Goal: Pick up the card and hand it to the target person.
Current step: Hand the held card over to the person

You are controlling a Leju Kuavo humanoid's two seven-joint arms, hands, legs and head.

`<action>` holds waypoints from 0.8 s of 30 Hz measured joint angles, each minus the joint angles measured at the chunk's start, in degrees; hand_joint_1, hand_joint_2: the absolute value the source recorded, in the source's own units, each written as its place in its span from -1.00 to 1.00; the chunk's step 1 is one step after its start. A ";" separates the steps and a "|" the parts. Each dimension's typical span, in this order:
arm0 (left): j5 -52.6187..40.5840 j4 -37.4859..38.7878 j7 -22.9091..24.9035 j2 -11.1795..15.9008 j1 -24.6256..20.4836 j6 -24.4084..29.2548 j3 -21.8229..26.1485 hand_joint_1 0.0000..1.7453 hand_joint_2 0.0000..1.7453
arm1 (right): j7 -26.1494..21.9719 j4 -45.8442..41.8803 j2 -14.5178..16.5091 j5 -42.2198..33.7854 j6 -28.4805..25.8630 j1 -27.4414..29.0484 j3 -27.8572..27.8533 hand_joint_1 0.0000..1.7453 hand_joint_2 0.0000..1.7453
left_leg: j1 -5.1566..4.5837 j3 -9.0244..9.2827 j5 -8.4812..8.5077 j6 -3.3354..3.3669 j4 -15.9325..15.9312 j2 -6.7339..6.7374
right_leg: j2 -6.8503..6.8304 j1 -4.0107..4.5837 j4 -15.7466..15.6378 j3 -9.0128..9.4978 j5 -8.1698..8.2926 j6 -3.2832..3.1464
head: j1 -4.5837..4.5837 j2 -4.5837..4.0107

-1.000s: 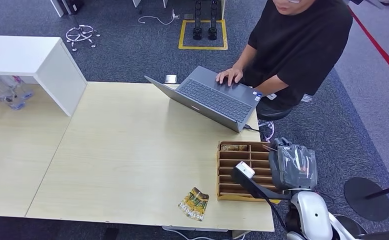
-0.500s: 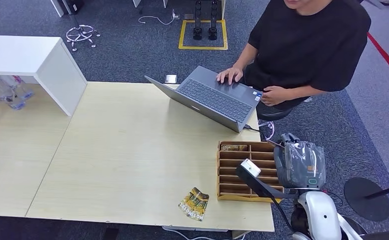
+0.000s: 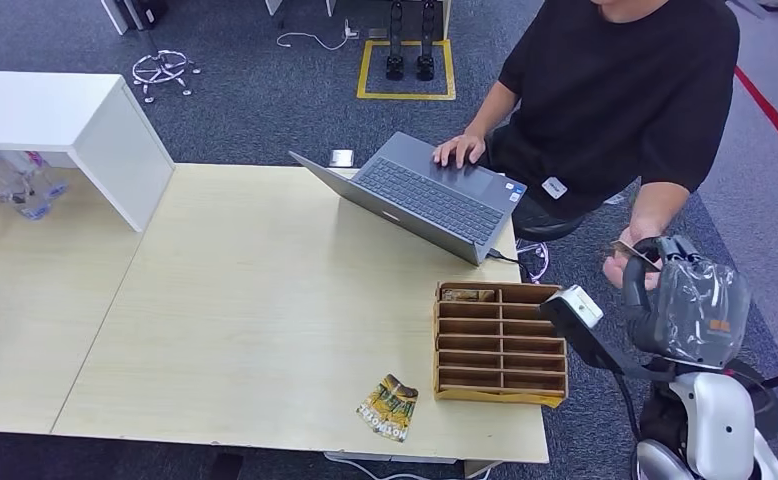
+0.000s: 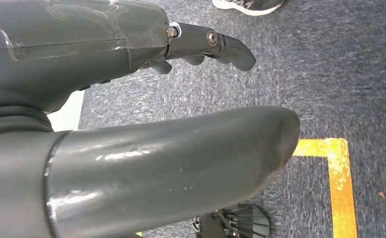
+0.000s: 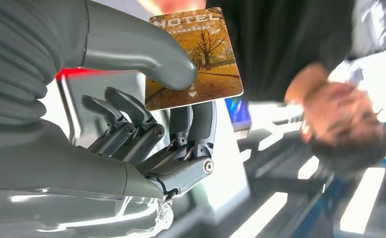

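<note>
With the right robot hand (image 3: 687, 300) pinching the card (image 5: 195, 57) between thumb and fingers just beside the person's hand (image 3: 625, 266), off the desk (image 3: 265, 300), I'd hold steady and only loosen once they grip it.

head: high, down on table (image 3: 265, 300) | wrists: close behind hands | shared: card (image 5: 193, 59)

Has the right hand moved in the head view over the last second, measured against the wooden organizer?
Yes. The right hand with the card has swung away from the wooden organizer, out past the table edge toward the person's hand.
</note>
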 joint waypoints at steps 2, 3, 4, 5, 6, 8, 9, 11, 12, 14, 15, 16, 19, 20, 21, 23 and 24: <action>-0.51 0.00 -0.17 0.01 0.00 -0.37 -0.22 -1.00 -1.00 | -0.43 1.99 0.01 2.88 -0.66 0.42 -2.10 0.98 1.00 | 0.00 0.01 0.00 0.00 0.00 -0.01 | 0.00 0.00 0.00 0.00 0.00 0.00 | 0.01 0.00; -0.63 0.00 -0.27 0.01 0.00 -0.51 -0.30 -1.00 -1.00 | -0.68 3.03 -0.02 3.96 -0.85 0.75 -3.11 0.98 1.00 | 0.00 0.01 0.00 0.00 0.00 -0.01 | -0.01 0.00 0.00 0.00 0.00 0.00 | 0.00 0.00; -0.68 0.00 -0.37 0.02 0.01 -0.63 -0.33 -1.00 -1.00 | -0.88 4.05 -0.07 4.87 -1.09 1.13 -4.04 0.98 1.00 | 0.00 0.01 0.00 0.00 0.00 -0.01 | -0.01 0.00 0.00 0.00 0.00 0.00 | 0.00 0.00; -0.70 0.00 -0.43 0.03 0.01 -0.74 -0.38 -1.00 -1.00 | -1.01 5.01 -0.10 5.55 -1.39 1.49 -4.84 0.96 1.00 | 0.00 0.01 0.00 0.00 0.00 -0.01 | -0.01 0.00 0.00 0.00 0.00 0.00 | 0.00 0.00; -0.73 0.00 -0.47 0.04 0.01 -0.81 -0.47 -1.00 -1.00 | -1.08 6.00 -0.12 6.11 -1.75 1.84 -5.64 0.95 1.00 | 0.00 0.02 0.00 0.00 0.00 -0.01 | -0.01 0.00 0.00 0.00 0.00 0.00 | -0.01 0.00; -0.74 0.00 -0.51 0.06 0.01 -0.87 -0.64 -1.00 -1.00 | -1.09 7.82 -0.12 6.71 -2.38 2.48 -7.03 0.93 1.00 | 0.00 0.03 0.00 0.00 0.00 -0.01 | -0.01 0.00 0.00 -0.01 0.00 0.00 | 0.01 0.00; -0.75 0.00 -0.53 0.08 0.01 -0.91 -0.73 -1.00 -1.00 | -1.09 8.73 -0.11 6.83 -2.58 2.80 -7.68 0.92 1.00 | 0.00 0.03 0.00 0.00 0.00 -0.01 | -0.01 0.00 0.00 -0.01 0.00 0.01 | 0.00 0.00; -0.75 0.00 -0.60 0.13 0.01 -1.03 -0.95 -1.00 -1.00 | -1.12 10.42 -0.10 6.89 -2.86 3.34 -8.80 0.90 1.00 | 0.00 0.01 0.00 0.00 0.00 -0.01 | -0.01 -0.01 0.00 -0.02 0.00 0.01 | 0.01 0.00; -0.75 0.00 -0.65 0.14 0.01 -1.09 -1.07 -1.00 -1.00 | -1.15 11.23 -0.10 6.89 -2.98 3.58 -9.27 0.90 1.00 | 0.00 0.00 0.00 0.00 0.00 -0.01 | -0.01 -0.01 0.00 -0.02 0.00 0.01 | 0.00 0.00; -0.76 0.00 -0.77 0.15 0.01 -1.17 -1.24 -1.00 -1.00 | -1.20 12.92 -0.10 6.88 -3.15 4.02 -10.03 0.89 1.00 | 0.00 0.00 0.00 0.00 0.00 -0.01 | -0.01 -0.01 -0.01 -0.02 0.00 0.01 | 0.00 0.00; -0.76 0.00 -0.81 0.15 0.01 -1.20 -1.27 -1.00 -1.00 | -1.22 13.77 -0.10 6.86 -3.21 4.26 -10.34 0.88 1.00 | 0.00 0.00 0.00 0.00 0.00 -0.01 | -0.01 -0.01 0.00 -0.01 0.00 0.01 | 0.00 0.00; -0.77 0.00 -0.84 0.15 0.01 -1.22 -1.32 -1.00 -1.00 | -1.23 14.66 -0.10 6.83 -3.25 4.50 -10.60 0.86 1.00 | 0.00 0.00 0.00 0.00 0.00 -0.01 | -0.01 -0.01 0.00 -0.01 0.00 0.01 | 0.00 0.00; -0.80 0.00 -0.86 0.17 0.01 -1.25 -1.55 -1.00 -1.00 | -1.37 17.26 -0.09 6.76 -3.34 5.06 -10.94 0.66 1.00 | 0.00 -0.02 0.00 0.00 0.00 -0.01 | 0.00 -0.01 0.00 -0.01 0.00 0.01 | -0.01 0.00; -0.80 0.00 -0.86 0.17 0.02 -1.24 -1.60 -1.00 -1.00 | -1.44 18.06 -0.09 6.75 -3.35 5.17 -10.96 0.59 1.00 | 0.00 -0.01 0.00 0.00 0.00 -0.01 | 0.00 0.00 0.00 -0.02 0.00 0.01 | 0.00 0.00; -0.80 0.00 -0.86 0.17 0.02 -1.24 -1.62 -1.00 -1.00 | -1.50 18.82 -0.09 6.71 -3.35 5.28 -10.97 0.52 1.00 | 0.00 0.00 0.00 0.00 0.00 -0.01 | 0.00 0.00 0.00 -0.02 0.00 0.01 | 0.00 0.00; -0.81 0.00 -0.86 0.17 0.02 -1.24 -1.63 -1.00 -1.00 | -1.53 20.19 -0.08 6.50 -3.15 5.51 -10.97 0.52 1.00 | 0.00 0.02 0.00 0.00 0.00 -0.01 | 0.00 0.00 0.00 -0.02 0.00 0.01 | 0.00 0.00; -0.82 0.00 -0.87 0.17 0.02 -1.23 -1.63 -1.00 -1.00 | -1.51 20.79 -0.08 6.32 -2.98 5.63 -10.96 0.52 1.00 | 0.00 0.01 0.00 0.00 0.00 -0.01 | 0.00 -0.01 0.00 -0.02 0.00 0.01 | 0.00 0.00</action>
